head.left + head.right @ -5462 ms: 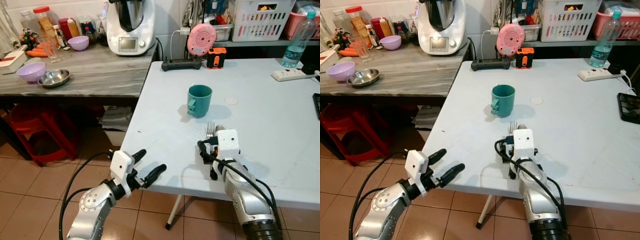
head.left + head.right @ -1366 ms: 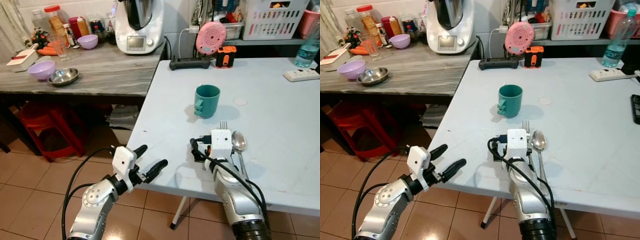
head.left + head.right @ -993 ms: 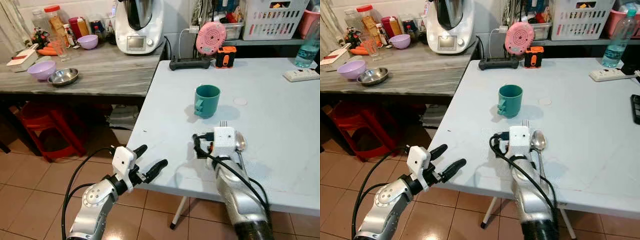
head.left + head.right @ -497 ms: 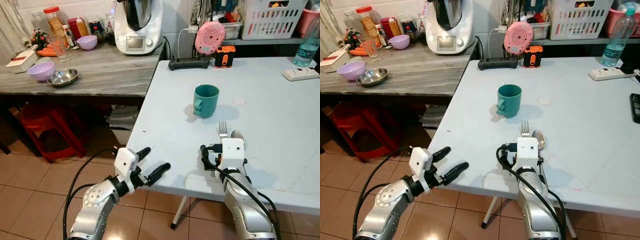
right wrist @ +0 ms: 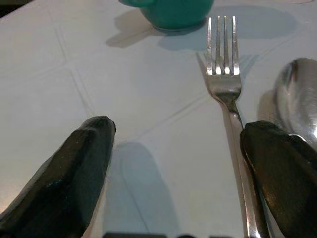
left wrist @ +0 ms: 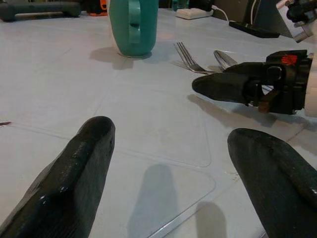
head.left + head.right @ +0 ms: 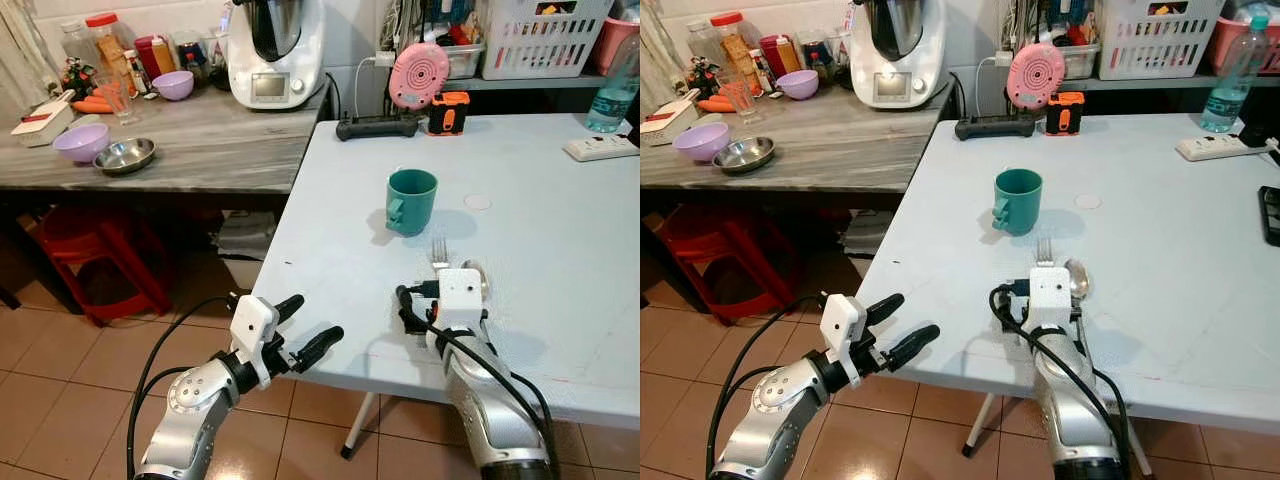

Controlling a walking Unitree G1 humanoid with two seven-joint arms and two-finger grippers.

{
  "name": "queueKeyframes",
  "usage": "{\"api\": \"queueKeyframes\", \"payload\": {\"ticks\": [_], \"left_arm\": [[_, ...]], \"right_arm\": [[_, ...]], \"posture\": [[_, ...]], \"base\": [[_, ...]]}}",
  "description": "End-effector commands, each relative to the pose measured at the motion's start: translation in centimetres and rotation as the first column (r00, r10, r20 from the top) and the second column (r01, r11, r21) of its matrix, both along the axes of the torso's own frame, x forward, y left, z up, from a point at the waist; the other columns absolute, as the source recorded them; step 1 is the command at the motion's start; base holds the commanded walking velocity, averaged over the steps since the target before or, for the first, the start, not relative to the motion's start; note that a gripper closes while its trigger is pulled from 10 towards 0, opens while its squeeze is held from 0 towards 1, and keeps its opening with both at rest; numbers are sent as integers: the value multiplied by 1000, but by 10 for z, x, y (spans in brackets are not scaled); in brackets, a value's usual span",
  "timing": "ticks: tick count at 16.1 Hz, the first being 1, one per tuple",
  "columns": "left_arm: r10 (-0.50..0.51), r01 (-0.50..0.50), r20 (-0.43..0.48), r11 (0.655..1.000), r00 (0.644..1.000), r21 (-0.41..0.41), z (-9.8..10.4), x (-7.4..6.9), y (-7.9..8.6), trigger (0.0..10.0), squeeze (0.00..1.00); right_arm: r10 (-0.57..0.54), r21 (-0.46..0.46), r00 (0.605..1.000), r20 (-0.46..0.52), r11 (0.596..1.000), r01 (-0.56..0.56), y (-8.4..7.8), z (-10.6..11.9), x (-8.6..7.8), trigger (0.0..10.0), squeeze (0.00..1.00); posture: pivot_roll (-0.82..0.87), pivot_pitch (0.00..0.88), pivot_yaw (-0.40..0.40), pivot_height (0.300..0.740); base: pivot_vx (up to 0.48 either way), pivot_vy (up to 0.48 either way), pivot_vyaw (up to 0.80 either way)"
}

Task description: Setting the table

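Left eye view: silver fork (image 7: 439, 252) and spoon (image 7: 474, 272) lie side by side on the white table (image 7: 560, 220), near the teal mug (image 7: 411, 201). Left wrist view: my left gripper (image 6: 171, 198) spread wide at the table edge, empty. Right wrist view: my right gripper (image 5: 178, 163) parted, one finger (image 5: 280, 163) over the fork handle.

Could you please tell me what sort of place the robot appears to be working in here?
Most likely a home kitchen or dining corner: a white food processor stands on the grey wooden counter with a lilac plastic bowl, and a teal ceramic mug sits by a steel fork on the white table.
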State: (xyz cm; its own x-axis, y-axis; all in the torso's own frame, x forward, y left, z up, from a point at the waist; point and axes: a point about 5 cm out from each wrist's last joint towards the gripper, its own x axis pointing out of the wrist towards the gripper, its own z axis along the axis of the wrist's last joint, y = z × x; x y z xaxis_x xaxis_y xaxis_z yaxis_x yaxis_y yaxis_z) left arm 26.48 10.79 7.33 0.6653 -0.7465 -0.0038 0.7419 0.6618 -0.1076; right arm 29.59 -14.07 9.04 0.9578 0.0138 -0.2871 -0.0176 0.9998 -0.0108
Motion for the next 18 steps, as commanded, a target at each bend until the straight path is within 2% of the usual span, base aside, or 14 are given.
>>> {"api": "queueKeyframes", "payload": {"ticks": [1,2,5,7,10,13,15,18], "left_arm": [[-7,7,12,1000,1000,4,3,0,1,10000,0],[-7,7,12,1000,1000,4,3,0,1,10000,0],[-4,4,14,1000,1000,5,4,1,0,10000,0],[-2,2,14,1000,1000,3,4,0,0,10000,0],[0,0,12,1000,1000,2,3,-1,0,10000,0],[3,-3,11,1000,1000,1,3,-1,1,10000,0],[2,-2,9,1000,1000,1,3,0,0,10000,0],[-4,4,8,1000,1000,2,3,0,-1,10000,0]], "right_arm": [[27,56,999,-42,998,-24,11,-5,3,10000,0],[30,60,999,-39,998,-28,13,-4,4,10000,0],[79,111,997,-6,991,-78,32,8,12,10000,0],[73,131,997,-5,989,-72,33,9,12,10000,0],[67,101,998,14,993,-68,25,14,13,10000,0],[45,19,999,21,999,-45,2,19,13,10000,0],[32,10,999,30,999,-32,-9,20,14,10000,0],[39,-1,999,27,999,-39,-11,17,19,10000,0]], "posture": [[-156,0,113,740],[-155,0,111,740],[-152,0,109,740],[-149,0,107,740],[-150,0,107,740],[-154,0,107,740],[-162,0,113,740],[-162,0,116,740]], "base": [[0,0,0],[0,0,0],[0,0,0],[0,0,0],[0,0,0],[0,0,0],[0,0,0],[0,0,0]]}}
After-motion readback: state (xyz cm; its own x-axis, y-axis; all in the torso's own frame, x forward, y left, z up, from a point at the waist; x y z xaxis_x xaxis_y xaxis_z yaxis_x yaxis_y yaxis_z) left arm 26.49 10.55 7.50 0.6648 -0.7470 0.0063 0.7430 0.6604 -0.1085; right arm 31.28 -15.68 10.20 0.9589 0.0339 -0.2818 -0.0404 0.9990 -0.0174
